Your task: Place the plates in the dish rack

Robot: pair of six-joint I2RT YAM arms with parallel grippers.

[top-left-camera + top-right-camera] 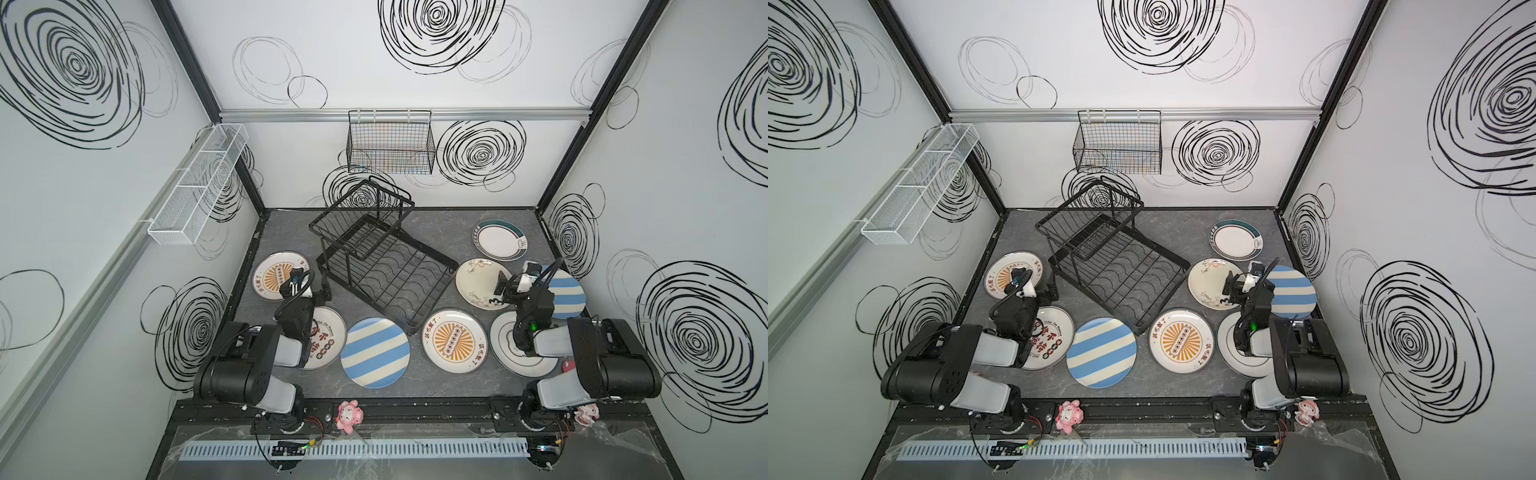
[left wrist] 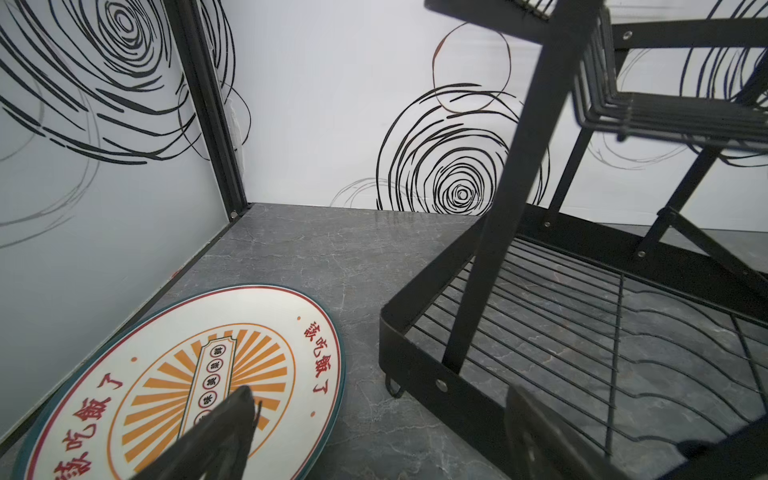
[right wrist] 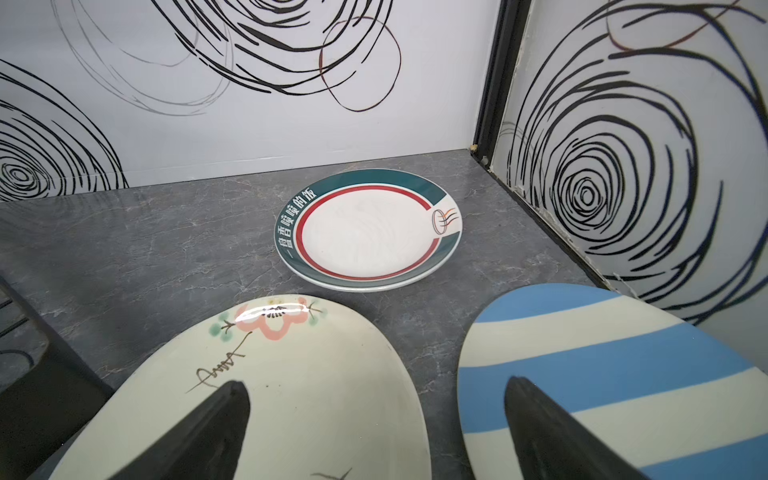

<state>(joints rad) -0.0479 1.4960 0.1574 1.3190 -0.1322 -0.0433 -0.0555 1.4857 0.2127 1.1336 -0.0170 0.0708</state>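
Grey marbled table (image 1: pixel 440 384) carries all eight plates (image 1: pixel 1100 353), which lie flat around the black wire rack (image 1: pixel 361 295). The left gripper (image 2: pixel 380 390) is released, its jaws spread wide and holding nothing. One finger hangs over a sunburst plate (image 2: pixel 166 374) and the other over the rack's near corner. The bare table between plate and rack lies in the gap between the jaws. The rack's upper tier rises ahead of them, on the rack-side finger's side.

The right gripper (image 3: pixel 376 382) is likewise spread and empty. One of its fingers hangs over the floral plate (image 3: pixel 311 374), the other over a striped plate (image 3: pixel 623 374). The strip of table that parts those two plates runs between the jaws. Straight ahead of them, apart from both, sits the teal-rimmed plate (image 3: pixel 370 237).

Behind the left jaws, in a top view, lie the red-character plate (image 1: pixel 328 340) and a second striped plate (image 1: pixel 374 353). Behind the right jaws lie a second sunburst plate (image 1: pixel 451 340) and a ringed white plate (image 1: pixel 505 353), the latter partly under the arm.
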